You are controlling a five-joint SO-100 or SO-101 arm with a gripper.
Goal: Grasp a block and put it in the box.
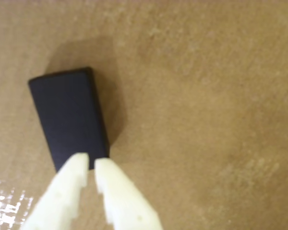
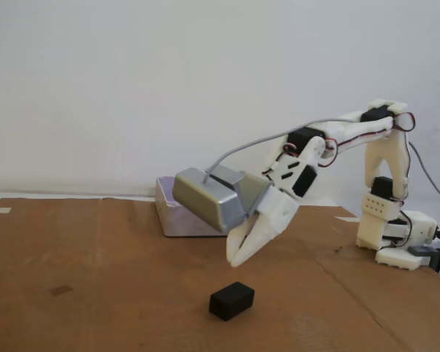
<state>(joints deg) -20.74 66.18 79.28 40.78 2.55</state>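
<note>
In the fixed view we see the white arm (image 2: 367, 147) reaching from its base at the right edge of the brown cardboard sheet (image 2: 95, 279) toward the middle, with its gripper (image 2: 236, 258) pointing down and to the left, its tips hanging in the air above the cardboard. The two pale fingers (image 1: 77, 167) sit almost together in the wrist view, only a thin slit between their tips, and they hold nothing. The black block (image 2: 232, 301) lies flat on the cardboard near the front edge, just below and slightly left of the gripper's tips in the fixed view, apart from them. In the wrist view the block (image 1: 69, 117) lies in the left half of the picture, its near end passing behind the fingertips, and a soft shadow lies on the cardboard around its far and right sides. The box (image 2: 169, 213), a pale lilac-grey tray, rests toward the back edge of the cardboard against the white wall (image 2: 132, 88); a shiny grey housing (image 2: 209, 198) mounted on the gripper hides much of it. A grey cable (image 2: 279, 139) arcs from that housing back along the arm.
</note>
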